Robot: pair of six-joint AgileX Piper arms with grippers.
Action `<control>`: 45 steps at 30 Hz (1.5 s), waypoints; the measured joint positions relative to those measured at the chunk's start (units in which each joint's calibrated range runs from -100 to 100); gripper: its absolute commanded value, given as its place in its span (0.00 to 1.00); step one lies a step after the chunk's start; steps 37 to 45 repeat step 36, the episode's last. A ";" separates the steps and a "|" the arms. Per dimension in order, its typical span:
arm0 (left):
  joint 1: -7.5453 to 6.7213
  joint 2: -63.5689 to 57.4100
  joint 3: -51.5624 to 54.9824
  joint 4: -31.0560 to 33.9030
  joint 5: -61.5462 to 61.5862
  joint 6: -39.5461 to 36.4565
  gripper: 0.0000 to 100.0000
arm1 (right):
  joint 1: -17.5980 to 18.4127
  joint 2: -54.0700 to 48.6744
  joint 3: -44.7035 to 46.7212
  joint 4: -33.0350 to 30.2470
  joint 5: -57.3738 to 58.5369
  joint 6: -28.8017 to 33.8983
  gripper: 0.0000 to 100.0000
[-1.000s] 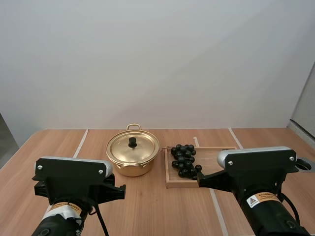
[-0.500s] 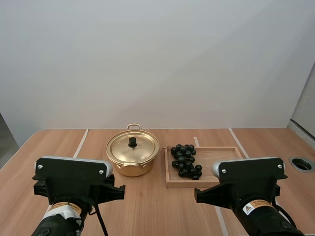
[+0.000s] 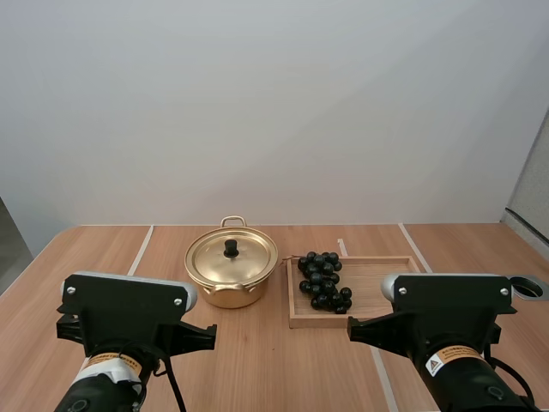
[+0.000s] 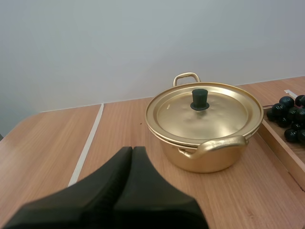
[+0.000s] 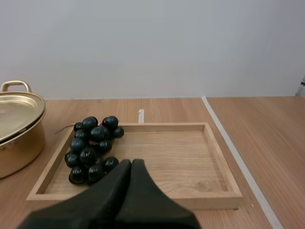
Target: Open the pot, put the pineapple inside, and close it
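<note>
There, the golden pot (image 3: 231, 281) stood on the wooden table (image 3: 257, 360), its lid (image 3: 247, 257) seated on it with the black knob (image 3: 231, 248) upright at its centre. Just beside the pot, at its 3 o'clock, lay the wooden tray (image 3: 382, 276), with a bunch of dark grapes (image 3: 322, 281) resting at its 9 o'clock end. The left gripper (image 4: 132, 151) hung short of the pot at its 7 o'clock, fingers pressed together into one wedge and holding nothing. The right gripper (image 5: 131, 163) hung at the tray's 6 o'clock, by the near rim, likewise closed tight and empty.
</note>
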State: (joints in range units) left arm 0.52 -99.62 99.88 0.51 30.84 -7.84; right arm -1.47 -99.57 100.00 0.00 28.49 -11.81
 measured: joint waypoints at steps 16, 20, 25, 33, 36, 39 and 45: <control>0.00 0.00 0.00 0.21 0.00 0.00 0.00 | 0.00 0.00 0.00 -1.65 2.51 1.59 0.00; 0.00 0.00 0.00 0.21 0.00 0.00 0.00 | 0.00 0.00 0.00 -1.65 2.51 1.59 0.00; 0.00 0.00 0.00 0.21 0.00 0.00 0.00 | 0.00 0.00 0.00 -1.65 2.51 1.59 0.00; 0.00 0.00 0.00 0.21 0.00 0.00 0.00 | 0.00 0.00 0.00 -1.65 2.51 1.59 0.00; 0.00 0.00 0.00 0.21 0.00 0.00 0.00 | 0.00 0.00 0.00 -1.65 2.51 1.59 0.00; 0.00 0.00 0.00 0.21 0.00 0.00 0.00 | 0.00 0.00 0.00 -1.65 2.51 1.59 0.00; 0.00 0.00 0.00 0.21 0.00 0.00 0.00 | 0.00 0.00 0.00 -1.65 2.51 1.59 0.00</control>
